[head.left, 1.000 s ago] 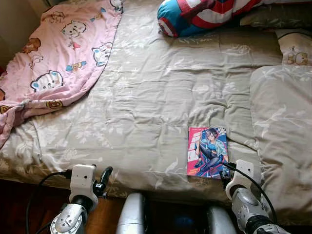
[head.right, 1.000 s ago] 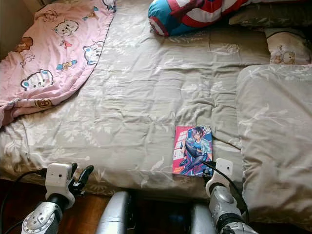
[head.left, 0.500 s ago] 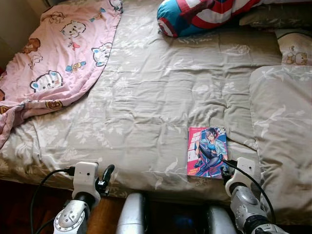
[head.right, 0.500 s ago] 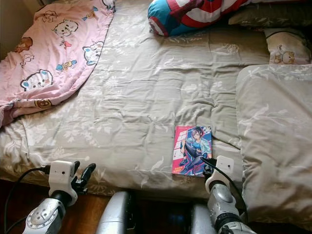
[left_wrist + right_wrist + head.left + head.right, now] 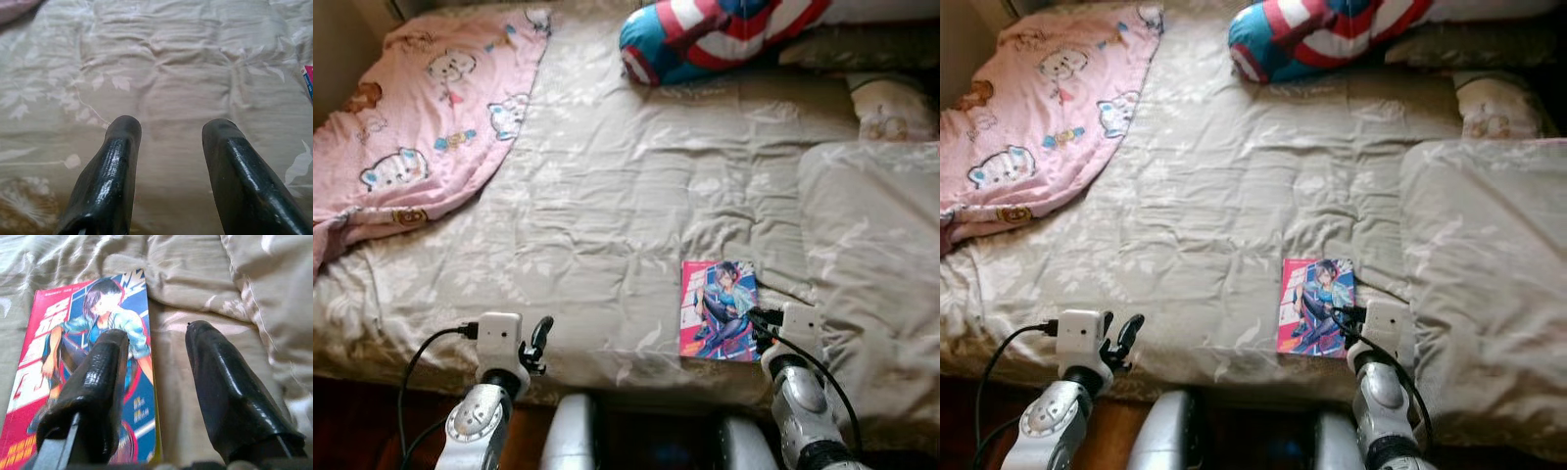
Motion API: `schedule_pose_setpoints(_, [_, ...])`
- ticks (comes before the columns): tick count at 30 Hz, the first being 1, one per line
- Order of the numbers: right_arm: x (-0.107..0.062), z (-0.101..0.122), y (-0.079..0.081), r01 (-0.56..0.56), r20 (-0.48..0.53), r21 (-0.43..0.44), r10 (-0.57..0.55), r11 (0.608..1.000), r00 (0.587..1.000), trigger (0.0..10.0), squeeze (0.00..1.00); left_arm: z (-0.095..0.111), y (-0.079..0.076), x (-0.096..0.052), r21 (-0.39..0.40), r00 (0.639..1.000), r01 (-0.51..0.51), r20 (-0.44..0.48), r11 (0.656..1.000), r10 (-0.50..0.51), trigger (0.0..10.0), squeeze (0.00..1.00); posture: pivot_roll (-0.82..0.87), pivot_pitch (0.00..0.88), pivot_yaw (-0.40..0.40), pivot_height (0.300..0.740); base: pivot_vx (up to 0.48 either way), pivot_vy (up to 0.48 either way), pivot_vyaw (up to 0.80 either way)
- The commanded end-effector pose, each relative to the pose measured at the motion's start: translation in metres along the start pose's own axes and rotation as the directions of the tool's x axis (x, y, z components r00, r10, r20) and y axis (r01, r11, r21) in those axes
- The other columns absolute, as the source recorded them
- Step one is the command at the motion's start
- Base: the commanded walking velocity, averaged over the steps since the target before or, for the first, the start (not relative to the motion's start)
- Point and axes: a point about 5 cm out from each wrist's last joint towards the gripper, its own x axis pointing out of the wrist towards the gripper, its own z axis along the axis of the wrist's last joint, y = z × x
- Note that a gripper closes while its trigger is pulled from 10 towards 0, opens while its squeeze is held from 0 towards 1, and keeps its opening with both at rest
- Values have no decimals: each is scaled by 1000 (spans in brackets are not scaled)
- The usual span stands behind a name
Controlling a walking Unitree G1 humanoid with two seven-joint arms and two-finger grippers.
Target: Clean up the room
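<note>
A pink and blue comic book (image 5: 718,309) lies flat on the grey-green leafy bedspread (image 5: 607,196), close to the bed's near edge. My right gripper (image 5: 156,340) stands open at the book's near right corner, one finger over the cover (image 5: 88,357) and the other over bare bedspread. My left gripper (image 5: 168,127) is open over bare bedspread at the near edge, well left of the book, with nothing between its fingers (image 5: 540,338).
A pink cartoon blanket (image 5: 421,127) is heaped at the bed's far left. A blue, red and white striped cushion (image 5: 705,34) lies at the head. A grey-green quilt lies right of the book, a small cartoon pillow (image 5: 891,108) beyond it. Dark floor (image 5: 352,421) runs below the bed edge.
Both arms have moved forward over the bed edge. The right gripper has risen beside the book's corner. The whole picture has shifted slightly with the camera.
</note>
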Motion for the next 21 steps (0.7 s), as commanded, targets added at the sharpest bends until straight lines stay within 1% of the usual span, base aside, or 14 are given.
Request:
schedule_pose_setpoints(1, [-9,-18,6,-35,-66,7,35,999,997,10000,0,-16,6,-3,-40,998,-40,-47,998,38,10000,0,15,81,65,641,0,0,0])
schedule_pose_setpoints(2, [-13,-27,6,-37,-108,0,37,999,993,10000,0,-24,6,-2,-54,996,-53,-74,997,49,10000,0,9,70,62,641,0,0,0])
schedule_pose_setpoints(3, [-16,-32,5,-32,-127,4,32,999,991,10000,0,-29,6,-2,-51,994,-57,-92,997,52,10000,0,5,56,60,641,0,0,0])
schedule_pose_setpoints(7, [-23,-42,2,-9,-173,23,13,1000,985,10000,0,-47,7,-1,-51,986,-66,-155,997,57,10000,0,-10,24,55,641,0,0,0])
schedule_pose_setpoints(11, [-24,-46,0,-3,-200,11,5,1000,980,10000,0,-55,10,0,-41,981,-74,-183,996,65,10000,0,-15,7,53,641,0,0,0])
schedule_pose_setpoints(14, [-23,-46,0,-2,-209,22,7,1000,978,10000,0,-59,12,1,-37,978,-75,-198,997,66,10000,0,-23,0,52,641,0,0,0])
schedule_pose_setpoints(15, [-24,-48,0,-1,-224,19,5,1000,975,10000,0,-63,13,2,-34,975,-77,-211,996,68,10000,0,-28,0,50,641,0,0,0])
schedule_pose_setpoints(16, [-27,-54,0,-19,-261,-15,15,1000,965,10000,0,-69,13,1,-26,968,-73,-241,997,65,10000,0,-26,0,50,641,0,0,0])
schedule_pose_setpoints(17, [-27,-54,0,-19,-261,-15,15,1000,965,10000,0,-69,13,1,-26,968,-73,-241,997,65,10000,0,-26,0,50,641,0,0,0])
schedule_pose_setpoints(18, [-30,-59,1,-33,-289,-42,20,999,957,10000,0,-74,12,0,-16,963,-65,-264,998,59,10000,0,-25,0,50,641,0,0,0])
schedule_pose_setpoints(21, [-38,-69,0,-24,-333,-26,15,999,943,10000,0,-85,11,-5,-2,945,-62,-322,998,58,10000,0,-31,0,50,641,0,0,0])
